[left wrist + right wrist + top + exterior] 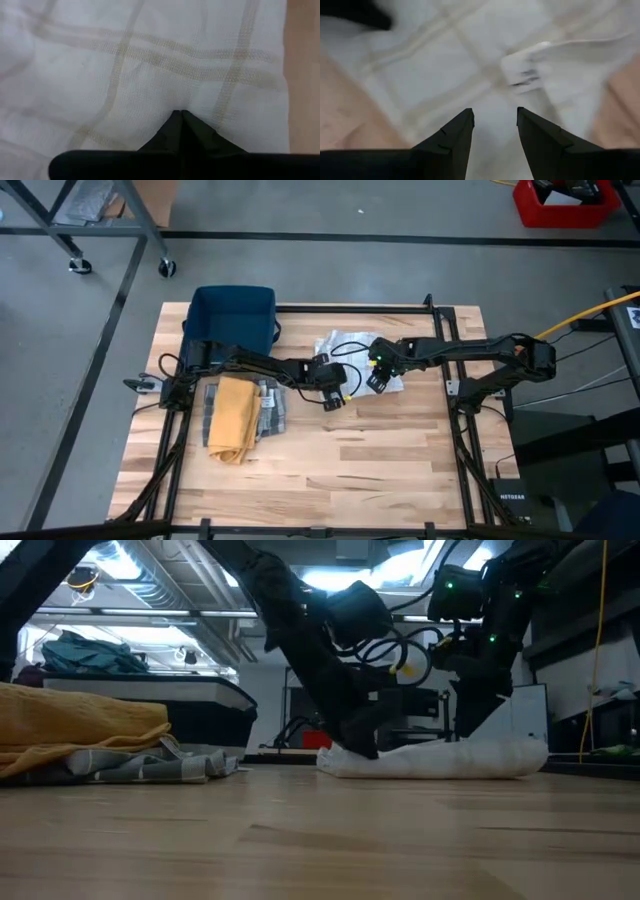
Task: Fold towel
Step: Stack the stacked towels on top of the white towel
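A white towel point(352, 355) with faint checked stripes is seen crumpled near the middle of the wooden surface point(380, 460), toward its far edge. In the low view the towel point(440, 758) lies as a low, flat heap on the wood.

The left gripper point(332, 388) is reached across from the left side to the towel's near left edge. In the left wrist view its jaws are closed to a point, pressed into the cloth point(150, 75); a fold of towel appears to be pinched between them, though the pinch itself is hidden by the fingers point(172, 132). In the low view this arm comes down steeply onto the towel's left end.

The right gripper point(378, 377) is held over the towel's right part, just beside the left one. In the right wrist view its jaws stand apart, with the towel point(470, 60) below them and nothing between the fingers point(452, 135); a small label point(522, 75) is seen on a turned-up edge of the cloth.

On the left of the surface a yellow cloth point(235, 418) is laid over a grey checked cloth point(272, 408). A dark blue bin point(234, 315) is set at the far left corner, well apart from the towel.
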Tool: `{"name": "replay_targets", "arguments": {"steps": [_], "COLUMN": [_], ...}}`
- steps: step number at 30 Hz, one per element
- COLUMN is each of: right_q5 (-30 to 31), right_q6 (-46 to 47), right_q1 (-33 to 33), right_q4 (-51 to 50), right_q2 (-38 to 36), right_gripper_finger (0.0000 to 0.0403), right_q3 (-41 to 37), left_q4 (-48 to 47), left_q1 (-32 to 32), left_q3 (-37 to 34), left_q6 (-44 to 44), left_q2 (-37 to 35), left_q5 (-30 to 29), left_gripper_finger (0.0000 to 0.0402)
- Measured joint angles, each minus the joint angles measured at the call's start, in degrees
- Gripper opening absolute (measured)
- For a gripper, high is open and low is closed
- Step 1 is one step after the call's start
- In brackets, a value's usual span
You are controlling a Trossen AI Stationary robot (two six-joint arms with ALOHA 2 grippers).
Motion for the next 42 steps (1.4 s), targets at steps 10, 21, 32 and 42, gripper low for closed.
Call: {"name": "replay_targets", "arguments": {"steps": [10, 21, 32, 42], "right_q5": [2.1, 8.4, 24.7, 23.8], "right_q6": [2.6, 3.2, 12.9, 12.9], "right_q1": [-0.1, 1.4, -1.0, -0.7], "right_q4": [3.5, 4.6, -10.4, -10.2], "right_q2": [3.8, 11.8, 11.5, 0.9], "right_gripper_finger": [0.016, 0.016, 0.016, 0.016], "right_q3": [0.0, 0.1, 0.0, 0.0], "left_q4": [-3.5, -5.8, -13.7, -15.8], "left_q1": [-5.0, -8.0, -10.4, -11.4], "left_q3": [-0.2, -0.2, -0.3, -0.7], "left_q6": [1.4, 1.2, 1.0, -1.6], "left_q2": [-0.2, -0.1, -0.3, -5.7], "left_q5": [0.4, 0.7, 0.5, -3.8], "left_gripper_finger": [0.0003, 0.0001, 0.0002, 0.0001]}}
